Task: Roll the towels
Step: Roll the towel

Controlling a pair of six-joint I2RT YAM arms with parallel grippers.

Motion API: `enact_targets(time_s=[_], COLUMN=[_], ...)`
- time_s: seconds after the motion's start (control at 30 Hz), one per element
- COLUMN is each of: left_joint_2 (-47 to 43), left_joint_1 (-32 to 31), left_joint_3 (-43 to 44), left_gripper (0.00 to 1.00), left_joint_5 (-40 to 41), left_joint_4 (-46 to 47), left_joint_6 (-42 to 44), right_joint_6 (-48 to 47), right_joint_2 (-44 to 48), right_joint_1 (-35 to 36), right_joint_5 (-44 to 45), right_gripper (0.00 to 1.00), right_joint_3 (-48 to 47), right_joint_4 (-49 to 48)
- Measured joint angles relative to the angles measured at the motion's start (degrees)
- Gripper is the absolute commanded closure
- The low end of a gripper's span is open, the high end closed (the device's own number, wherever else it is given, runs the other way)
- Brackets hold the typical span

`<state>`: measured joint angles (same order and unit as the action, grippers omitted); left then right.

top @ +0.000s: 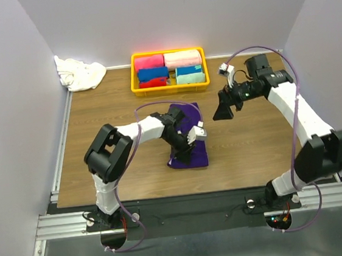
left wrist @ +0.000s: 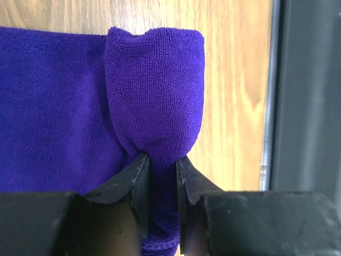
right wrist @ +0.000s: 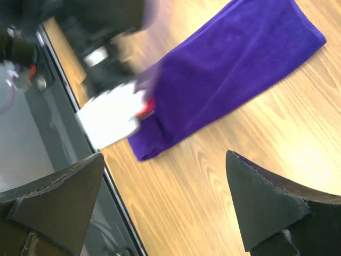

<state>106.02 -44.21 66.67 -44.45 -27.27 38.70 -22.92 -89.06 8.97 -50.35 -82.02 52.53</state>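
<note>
Top view: left arm (top: 152,127) covers the middle of the purple towel (top: 192,159), and its grasping end is hidden under the wrist. Left wrist view: towel cut off at left and bottom edges; pinched fold disappears inside left tool (left wrist: 162,159). Right wrist view: upper left blurred, white block (right wrist: 109,117) unreadable, towel's near end partly behind it. Right tool (right wrist: 165,156) cut by bottom edge.
</note>
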Motion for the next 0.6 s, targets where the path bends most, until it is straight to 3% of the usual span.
enact_targets(time_s=[0.23,0.4,0.6], left_joint_2=[12.6,20.3,23.4], left_joint_1=[4.3,6.8,8.7], left_joint_3=[11.9,18.1,19.0], left_gripper=[0.98,0.98,0.96], left_joint_5=[-12.3,-19.9,-24.2], left_joint_4=[-12.7,-21.5,-26.2], left_joint_6=[-0.4,1.0,1.6], right_joint_6=[-6.7,-6.8,-6.6], right_joint_2=[13.0,15.0,13.2], right_joint_1=[5.6,21.9,32.6], right_joint_5=[7.1,17.8,30.5], right_gripper=[0.04,0.10,0.14], right_joint_3=[8.6,17.8,24.9], right_joint_4=[3.3,-2.1,-13.9])
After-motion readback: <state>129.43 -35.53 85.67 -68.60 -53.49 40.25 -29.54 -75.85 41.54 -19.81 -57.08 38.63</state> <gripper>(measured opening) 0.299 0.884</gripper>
